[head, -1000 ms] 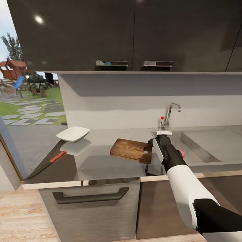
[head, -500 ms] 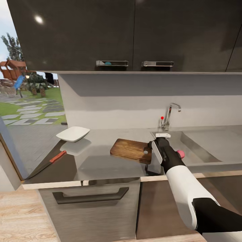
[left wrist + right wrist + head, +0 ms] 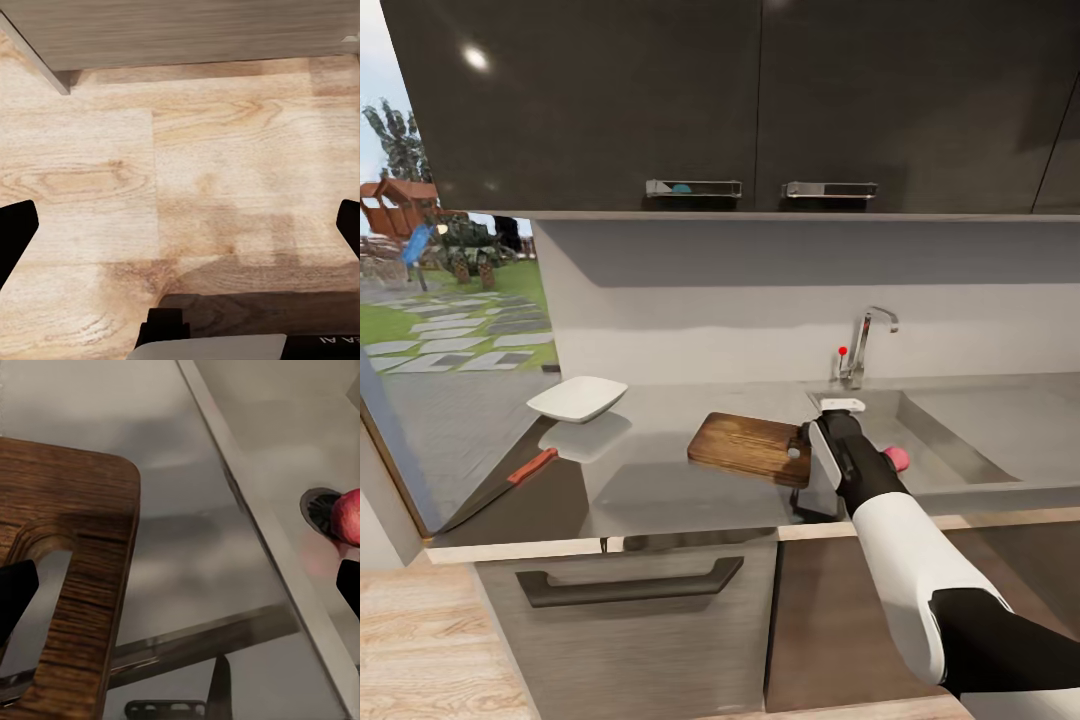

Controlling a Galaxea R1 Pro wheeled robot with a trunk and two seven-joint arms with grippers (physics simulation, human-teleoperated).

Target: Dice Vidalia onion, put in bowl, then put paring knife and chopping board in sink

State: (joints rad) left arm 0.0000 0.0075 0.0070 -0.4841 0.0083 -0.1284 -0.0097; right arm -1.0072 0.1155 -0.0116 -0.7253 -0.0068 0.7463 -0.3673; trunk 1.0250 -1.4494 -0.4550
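Shifted slightly leftward: right gripper (image 3: 830, 412), fingers spread wide, poised over countertop (image 3: 650, 480) between chopping board (image 3: 752, 446) and sink (image 3: 960, 440) rim; Vidalia onion (image 3: 897, 459) in sink, best approached squarely from above.

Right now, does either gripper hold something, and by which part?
Nothing is held. The right gripper and the left gripper both stand open and empty.

Sink (image 3: 960, 440) rim stands between right end effector (image 3: 838, 420) and onion (image 3: 897, 459).
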